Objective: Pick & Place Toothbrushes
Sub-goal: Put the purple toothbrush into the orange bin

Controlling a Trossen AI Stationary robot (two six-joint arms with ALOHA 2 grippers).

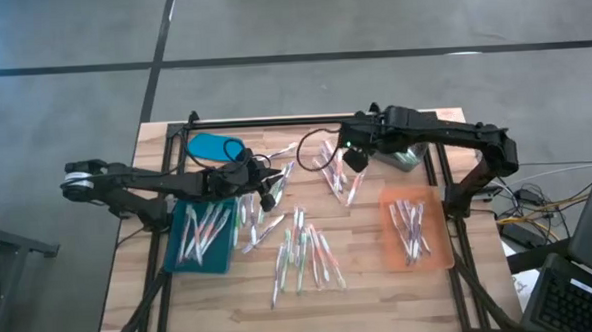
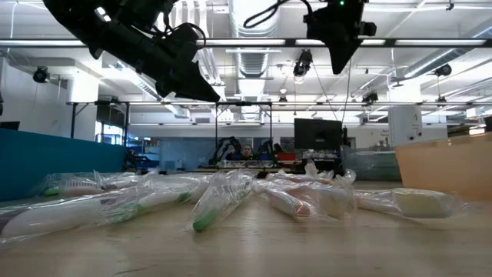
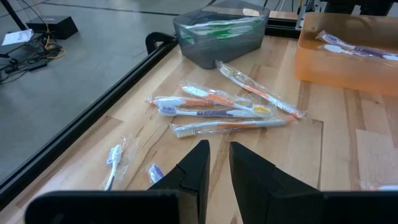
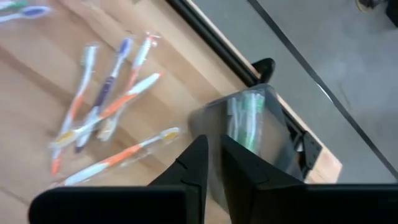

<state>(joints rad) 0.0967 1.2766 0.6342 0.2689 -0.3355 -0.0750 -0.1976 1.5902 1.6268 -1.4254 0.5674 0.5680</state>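
behind the wooden table (image 1: 361, 283) we see a large hall with grey floor, and on the table the toothbrushes (image 1: 302, 248) lie in loose heaps, most of them in clear plastic wrappers. one heap lies in the middle toward the front, another small group near the back by the right claw (image 1: 355, 160), and more rest in the teal tray (image 1: 202, 252) on the left and the orange tray (image 1: 435, 248) on the right. a grey bin (image 3: 219, 34) at the back holds some green ones.

our left claw (image 1: 268, 192) hangs above the table just beside the teal tray. in the left wrist view its fingers stand nearly together with only a thin gap, and we see nothing between them. our right claw hovers over the back group, close to the grey bin. in the right wrist view its fingers are also almost closed, and we cannot see any brush held there, so we judge it empty.

we think each toothbrush is very light and stiff along the handle, but the wrapper is slippery and crinkles, so the fingers may catch only film and let the brush slide out. it seems best to pinch across the middle of the handle, on a brush that lies a little apart from its neighbours, and not at the bristle end.
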